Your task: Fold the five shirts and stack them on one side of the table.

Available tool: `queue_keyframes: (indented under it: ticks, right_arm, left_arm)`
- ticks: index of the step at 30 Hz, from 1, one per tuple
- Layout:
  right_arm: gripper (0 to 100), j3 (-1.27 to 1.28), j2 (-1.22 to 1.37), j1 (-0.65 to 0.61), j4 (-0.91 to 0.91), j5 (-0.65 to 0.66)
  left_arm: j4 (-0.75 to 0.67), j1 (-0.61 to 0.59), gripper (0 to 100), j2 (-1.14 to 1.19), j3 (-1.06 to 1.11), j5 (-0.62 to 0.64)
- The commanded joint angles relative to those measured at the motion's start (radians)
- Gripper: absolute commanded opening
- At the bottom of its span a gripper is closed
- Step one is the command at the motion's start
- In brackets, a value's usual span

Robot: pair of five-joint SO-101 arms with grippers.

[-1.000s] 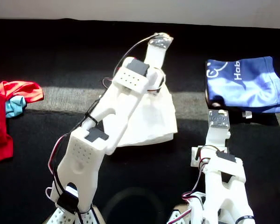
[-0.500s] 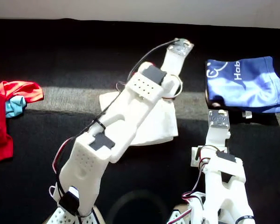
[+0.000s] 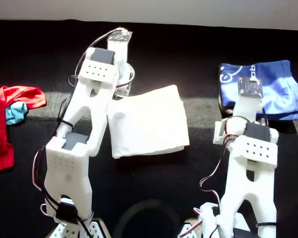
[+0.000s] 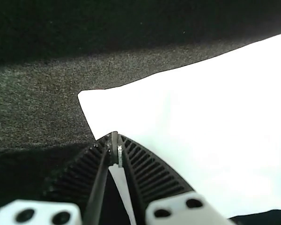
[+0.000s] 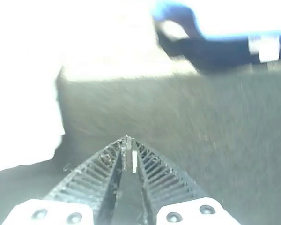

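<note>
White shirt (image 3: 149,121) lies folded mid-table. Blue shirt (image 3: 275,87) lies folded at the right, judged the start of the stack. Red shirt (image 3: 0,129) and a light-blue one (image 3: 15,113) lie crumpled far left.

Left gripper (image 4: 114,150): jaws closed at the white shirt's edge near a corner; a pinch on cloth is not confirmed. Right gripper (image 5: 127,157): closed, empty, over bare table (image 5: 201,117).

Step in hand — moving the white shirt. Next move calls for a firm hold and a lift onto the blue shirt without unfolding.

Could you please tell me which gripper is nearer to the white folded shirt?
Left. The left gripper sits at the white shirt's edge by a corner; the right gripper hangs over bare table beside it, apart.
</note>
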Motion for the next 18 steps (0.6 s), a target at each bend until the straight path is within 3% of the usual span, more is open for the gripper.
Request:
queue_keyframes:
  ticks: [1,4,7,12,18]
  right_arm:
    - [0.6,-0.124,-0.008,-0.225,0.067,-0.031]
    - [0.6,-0.099,0.004,-0.412,0.053,-0.032]
    - [0.6,0.007,0.002,-0.501,-0.048,-0.031]
    - [0.6,0.236,0.002,-0.504,-0.214,-0.026]
    - [0.6,0.364,0.001,-0.483,-0.283,-0.026]
  left_arm:
    - [-0.057,-0.013,1,0.025,0.031,0.002]
    - [-0.101,-0.012,1,0.056,0.041,0.003]
    - [-0.14,-0.021,1,0.077,0.042,0.003]
    - [-0.144,-0.101,1,0.127,0.042,0.006]
    - [-0.143,-0.151,1,0.189,0.039,0.008]
